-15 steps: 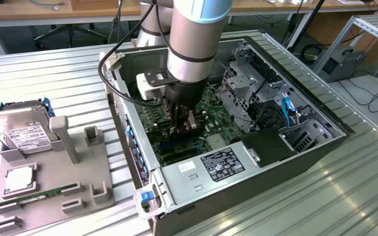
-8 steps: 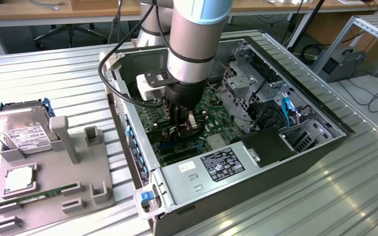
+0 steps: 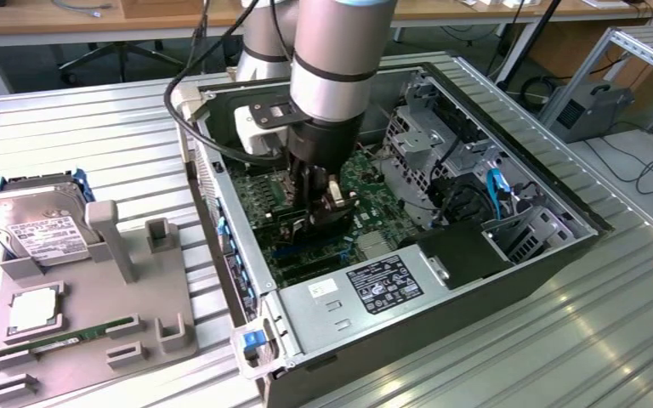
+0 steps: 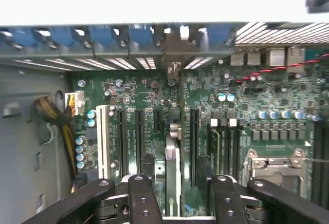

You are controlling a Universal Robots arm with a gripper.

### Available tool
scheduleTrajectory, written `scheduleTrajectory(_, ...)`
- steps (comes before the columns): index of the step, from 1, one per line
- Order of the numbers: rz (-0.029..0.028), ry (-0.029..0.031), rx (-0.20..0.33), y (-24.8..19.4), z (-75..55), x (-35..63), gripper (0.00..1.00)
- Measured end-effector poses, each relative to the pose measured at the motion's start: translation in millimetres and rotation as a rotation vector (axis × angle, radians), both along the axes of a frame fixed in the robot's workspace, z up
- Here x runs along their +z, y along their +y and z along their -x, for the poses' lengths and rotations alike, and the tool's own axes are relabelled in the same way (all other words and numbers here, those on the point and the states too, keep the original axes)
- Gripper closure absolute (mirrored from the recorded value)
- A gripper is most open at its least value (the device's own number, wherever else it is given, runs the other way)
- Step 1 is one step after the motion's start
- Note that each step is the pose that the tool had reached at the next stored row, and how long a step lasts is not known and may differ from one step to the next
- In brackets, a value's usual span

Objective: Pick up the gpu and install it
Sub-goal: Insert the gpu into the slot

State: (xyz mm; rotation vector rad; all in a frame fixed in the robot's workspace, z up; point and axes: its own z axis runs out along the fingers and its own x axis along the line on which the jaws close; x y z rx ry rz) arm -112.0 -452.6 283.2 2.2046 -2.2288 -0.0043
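Note:
The gpu [image 4: 172, 168] shows edge-on as a thin upright card standing in a motherboard slot, its silver bracket end [image 4: 174, 54] at the case's rear slot row. My gripper [image 4: 176, 165] straddles it, open, and a gap separates the card from each black finger [image 4: 148, 168]. In the exterior view the gripper [image 3: 324, 219] reaches down into the open computer case [image 3: 553, 242], low over the green motherboard [image 3: 366, 183].
On the exterior view's left, a grey fixture [image 3: 99, 323] holds a silver hard drive [image 3: 34, 225] in a blue-tabbed caddy, a CPU [image 3: 34, 310] and a green RAM stick [image 3: 60, 342]. Drive cages [image 3: 417, 140], a power supply [image 3: 386, 285] and yellow cables [image 4: 64, 118] crowd the case.

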Motion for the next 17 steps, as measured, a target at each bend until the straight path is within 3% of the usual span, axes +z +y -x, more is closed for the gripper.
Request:
scheduleTrajectory(3, 0.0042, 0.0, 0.001, 3.6, -0.2, 9.1, 0.54)
scheduleTrajectory(5, 0.0042, 0.0004, 0.003, 4.5, -1.1, 9.6, 0.56)
scheduleTrajectory(7, 0.0042, 0.0022, 0.011, 4.6, -3.6, 9.6, 0.69)
scheduleTrajectory(8, 0.0042, 0.0032, 0.015, 4.7, -5.6, 9.5, 0.69)
scheduleTrajectory(10, 0.0042, 0.0055, 0.021, 4.7, -10.1, 9.4, 0.81)
scheduleTrajectory(12, 0.0042, 0.0083, 0.026, 4.7, -15.5, 9.4, 0.87)
scheduleTrajectory(17, 0.004, 0.0156, 0.044, 4.8, -31.0, 9.1, 0.89)
